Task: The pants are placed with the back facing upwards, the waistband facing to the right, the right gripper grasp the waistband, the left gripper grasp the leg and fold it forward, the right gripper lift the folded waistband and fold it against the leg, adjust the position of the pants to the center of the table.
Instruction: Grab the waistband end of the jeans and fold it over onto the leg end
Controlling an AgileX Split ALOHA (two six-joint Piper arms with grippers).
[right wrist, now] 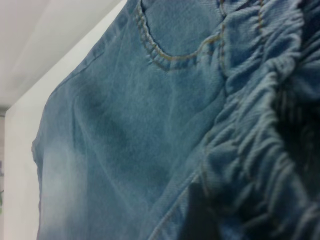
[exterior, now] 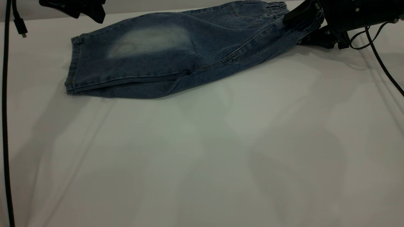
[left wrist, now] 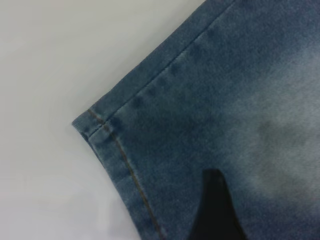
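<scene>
The pants (exterior: 176, 53) lie folded lengthwise at the far side of the table (exterior: 202, 157), one leg on top of the other. The upper leg bears a pale faded patch (exterior: 151, 41); no print shows. Its hem (exterior: 74, 66) points left and fills the left wrist view (left wrist: 115, 145). The ruffled waistband (exterior: 277, 8) is at the far right, close up in the right wrist view (right wrist: 260, 125). My right gripper (exterior: 307, 26) is closing on the waistband. My left gripper (exterior: 75, 8) hovers above the hem end, open and holding nothing; one fingertip (left wrist: 215, 205) shows over the denim.
A black cable (exterior: 4, 126) hangs down the left edge with a loose connector (exterior: 20, 28). More cables (exterior: 382, 63) trail from the right arm over the table's right side. The near half of the table is bare white surface.
</scene>
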